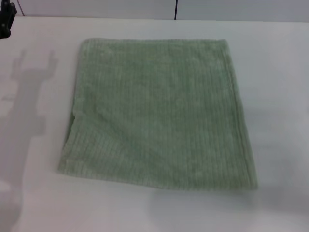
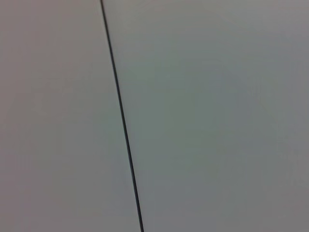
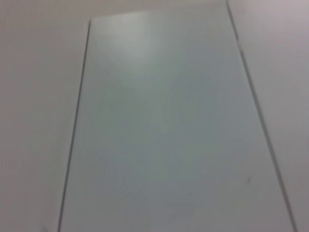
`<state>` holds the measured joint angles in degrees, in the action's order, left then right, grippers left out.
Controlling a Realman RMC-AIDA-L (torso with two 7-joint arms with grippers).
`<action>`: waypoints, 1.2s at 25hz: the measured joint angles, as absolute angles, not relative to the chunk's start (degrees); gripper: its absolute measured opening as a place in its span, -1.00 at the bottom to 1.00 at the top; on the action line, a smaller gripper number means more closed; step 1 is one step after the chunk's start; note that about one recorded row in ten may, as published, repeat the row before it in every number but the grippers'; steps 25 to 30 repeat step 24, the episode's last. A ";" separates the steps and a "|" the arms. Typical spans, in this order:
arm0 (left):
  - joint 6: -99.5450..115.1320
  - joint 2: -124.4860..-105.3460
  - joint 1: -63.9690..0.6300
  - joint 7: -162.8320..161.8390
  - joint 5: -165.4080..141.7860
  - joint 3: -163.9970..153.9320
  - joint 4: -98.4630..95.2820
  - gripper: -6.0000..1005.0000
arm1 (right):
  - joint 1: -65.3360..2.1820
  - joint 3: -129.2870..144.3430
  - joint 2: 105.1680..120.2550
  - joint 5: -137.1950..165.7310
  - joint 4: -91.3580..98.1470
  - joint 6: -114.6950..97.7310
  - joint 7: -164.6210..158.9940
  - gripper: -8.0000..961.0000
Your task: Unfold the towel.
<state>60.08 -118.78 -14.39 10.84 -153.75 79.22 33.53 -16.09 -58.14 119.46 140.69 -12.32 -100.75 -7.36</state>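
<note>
The towel (image 1: 157, 113) is a pale sage-green ribbed cloth lying flat in the middle of the white table (image 1: 280, 87). Its left edge shows a small gap between layers about halfway along, so it looks folded over on itself. A dark piece of my left gripper (image 1: 5, 21) shows at the far left edge, well away from the towel and off its far left corner. Its shadow (image 1: 29, 92) falls on the table left of the towel. My right gripper is out of view. Neither wrist view shows the towel.
The left wrist view shows only a plain pale surface with one dark seam (image 2: 120, 116). The right wrist view shows a pale panel (image 3: 164, 125) between two thin dark seams. A dark vertical line (image 1: 175, 9) stands behind the table's far edge.
</note>
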 joint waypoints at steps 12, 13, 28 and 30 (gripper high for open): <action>60.93 -118.78 -14.49 9.23 -153.75 77.26 31.43 0.62 | -20.33 -51.65 119.65 140.76 -10.80 -93.69 -3.76 -0.30; 60.94 -118.79 -14.52 9.25 -153.74 76.97 31.38 0.62 | -20.38 -51.17 119.71 140.64 -11.19 -93.45 -2.45 -0.07; 60.85 -118.83 -15.09 8.65 -153.72 76.46 29.17 0.62 | -18.99 -50.77 119.66 135.83 -12.70 -91.89 -3.92 0.46; 60.85 -118.83 -15.09 8.65 -153.72 76.46 29.17 0.62 | -18.99 -50.77 119.66 135.83 -12.70 -91.89 -3.92 0.46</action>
